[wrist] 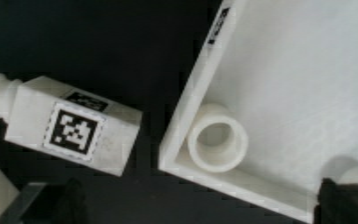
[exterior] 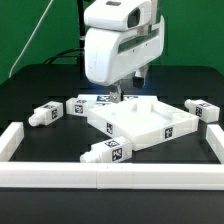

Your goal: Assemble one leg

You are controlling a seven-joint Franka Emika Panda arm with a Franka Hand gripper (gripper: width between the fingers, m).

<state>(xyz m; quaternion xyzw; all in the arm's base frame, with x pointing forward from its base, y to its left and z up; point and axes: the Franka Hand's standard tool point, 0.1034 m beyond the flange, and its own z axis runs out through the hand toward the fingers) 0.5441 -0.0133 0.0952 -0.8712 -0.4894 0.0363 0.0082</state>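
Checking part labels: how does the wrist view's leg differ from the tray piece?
The leg is a small stubby post; the tray piece is far larger, flat and rimmed. The leg lies on its side showing a tag; the tray piece shows a round socket. Both are white, on the black table.

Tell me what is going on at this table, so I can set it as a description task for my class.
One robot arm is working on a furniture kit. Its gripper hangs open over the back corner of the white tray piece and holds nothing. The wrist view shows a leg lying on its side just outside the tray's rim, close to a round socket in that corner. The other legs lie loose around the tray, and none appears to be fitted yet.
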